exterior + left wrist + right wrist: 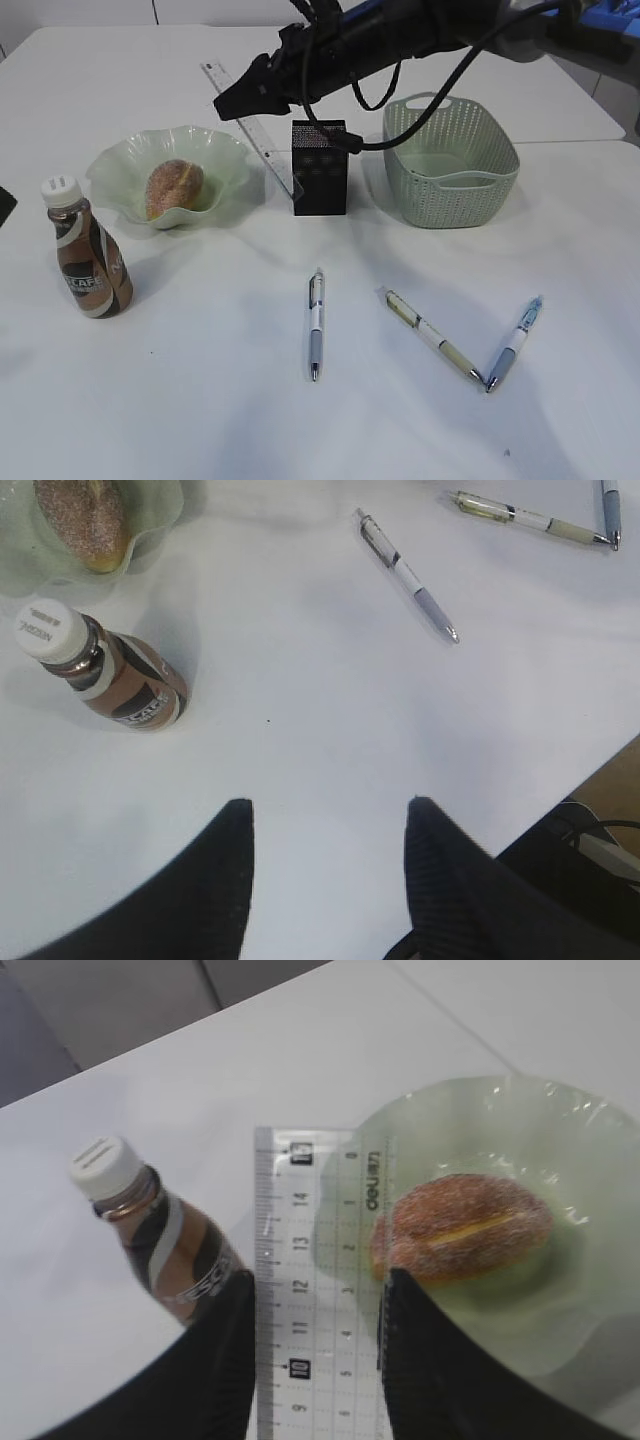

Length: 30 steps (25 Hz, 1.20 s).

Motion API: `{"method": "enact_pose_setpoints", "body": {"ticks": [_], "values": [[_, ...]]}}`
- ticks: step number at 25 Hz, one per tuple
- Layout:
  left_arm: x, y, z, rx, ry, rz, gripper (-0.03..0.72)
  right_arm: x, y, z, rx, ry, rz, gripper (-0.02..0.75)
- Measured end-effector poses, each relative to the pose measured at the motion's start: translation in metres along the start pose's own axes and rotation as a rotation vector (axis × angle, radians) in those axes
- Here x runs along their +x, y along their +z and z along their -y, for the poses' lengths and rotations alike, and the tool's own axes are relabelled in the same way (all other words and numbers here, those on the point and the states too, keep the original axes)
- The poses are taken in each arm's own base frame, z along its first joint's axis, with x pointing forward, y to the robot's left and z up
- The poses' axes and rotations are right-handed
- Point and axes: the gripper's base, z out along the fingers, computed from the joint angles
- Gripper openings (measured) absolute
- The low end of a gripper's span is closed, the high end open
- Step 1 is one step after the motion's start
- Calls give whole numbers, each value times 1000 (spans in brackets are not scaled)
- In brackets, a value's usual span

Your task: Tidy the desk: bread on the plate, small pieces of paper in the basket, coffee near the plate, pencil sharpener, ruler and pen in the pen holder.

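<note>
The ruler (318, 1290) is clamped across its width between the jaws of the right gripper (318, 1360), which stand about half open around it; in the exterior view it hangs slanting in the air to the left of the pen holder (319, 168), its lower end near the cup's rear left corner and its far end pointing up and away over the tabletop (200, 400). It looks a thin, clear, stiff strip, light and smooth, so it may swivel or slip between the jaws if swung quickly; a hold across the long edges near the middle, as now, seems the safest, and it will probably need tipping nearly upright to enter the narrow mesh cup. The left gripper (330, 820) hovers empty above bare tabletop, jaws roughly half apart. The bread (174, 188) lies in the plate (215, 150), the coffee (88, 260) stands just beside it, and three pens (316, 323) lie loose in front.
</note>
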Motion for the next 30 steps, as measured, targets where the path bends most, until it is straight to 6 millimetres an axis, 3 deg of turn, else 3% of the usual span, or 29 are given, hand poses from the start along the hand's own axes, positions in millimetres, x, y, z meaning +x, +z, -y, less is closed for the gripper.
{"method": "enact_pose_setpoints", "body": {"ticks": [17,30], "values": [[0,0,0,0,0,0,340,-23,-19,53,569,77,334,303],[0,0,0,0,0,0,340,-13,-20,73,736,147,409,303]]}}
